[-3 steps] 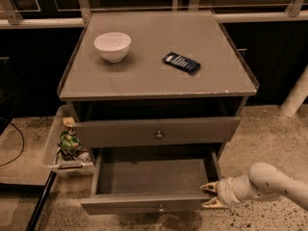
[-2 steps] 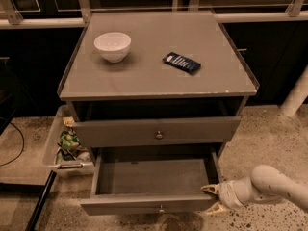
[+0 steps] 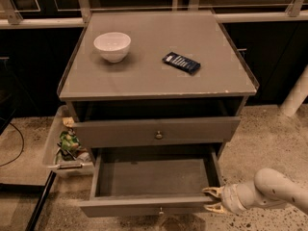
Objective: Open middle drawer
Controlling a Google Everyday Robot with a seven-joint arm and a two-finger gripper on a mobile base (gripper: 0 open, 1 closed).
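Below grey desk (image 3: pixel 159 83): found middle drawer (image 3: pixel 144 207) pulled out as before, tool (image 3: pixel 208 199) spread at its front right corner, marginally lower.

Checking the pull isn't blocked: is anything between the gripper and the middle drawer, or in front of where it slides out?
Nothing visible does. The gripper is at the right front corner of the middle drawer, which is pulled well out, and nothing shows in front of its panel before the picture's edge.
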